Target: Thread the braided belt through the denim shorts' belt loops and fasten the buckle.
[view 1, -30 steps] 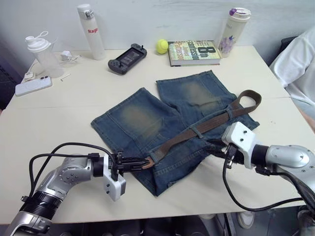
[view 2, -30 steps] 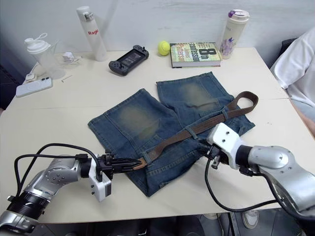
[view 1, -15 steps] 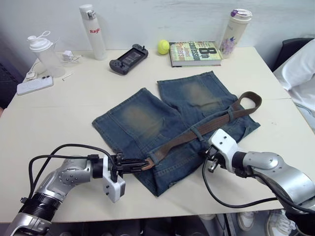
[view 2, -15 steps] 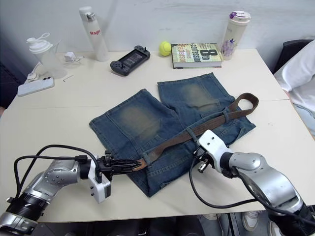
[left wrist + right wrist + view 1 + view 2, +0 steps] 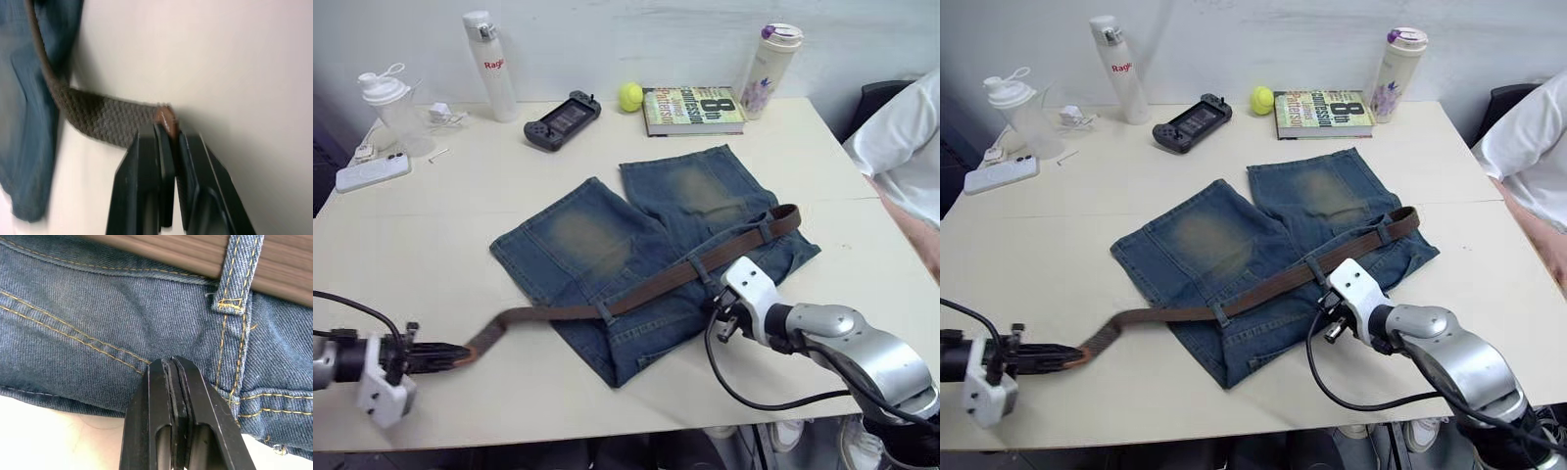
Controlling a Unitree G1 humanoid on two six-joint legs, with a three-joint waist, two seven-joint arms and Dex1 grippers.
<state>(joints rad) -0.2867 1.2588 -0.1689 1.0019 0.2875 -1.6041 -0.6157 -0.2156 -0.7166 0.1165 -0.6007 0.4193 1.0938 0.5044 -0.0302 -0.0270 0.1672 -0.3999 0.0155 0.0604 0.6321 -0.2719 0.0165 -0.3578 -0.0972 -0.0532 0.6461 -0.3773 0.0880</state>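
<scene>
The denim shorts [image 5: 607, 245] lie flat in the middle of the table. The braided belt [image 5: 656, 284] runs along their waistband under belt loops [image 5: 703, 265], from the far right end [image 5: 788, 211] out past the shorts' left edge. My left gripper [image 5: 458, 353] sits low at the far left, shut on the belt's brown tip [image 5: 166, 119]. My right gripper [image 5: 715, 315] rests shut on the waistband denim just below one belt loop [image 5: 234, 289]. I cannot make out the buckle.
Along the back edge stand a white bottle [image 5: 489, 64], a game controller [image 5: 558, 119], a tennis ball [image 5: 629, 95], a book [image 5: 693, 110] and a lidded tumbler [image 5: 764, 69]. A shaker [image 5: 386, 108] and phone [image 5: 372, 171] sit far left. A person's sleeve [image 5: 901, 147] is at right.
My left gripper has pulled the belt tip far to the left, sliding the belt through the loops; the slack curl at the right end has shrunk. The right gripper stays on the waistband.
</scene>
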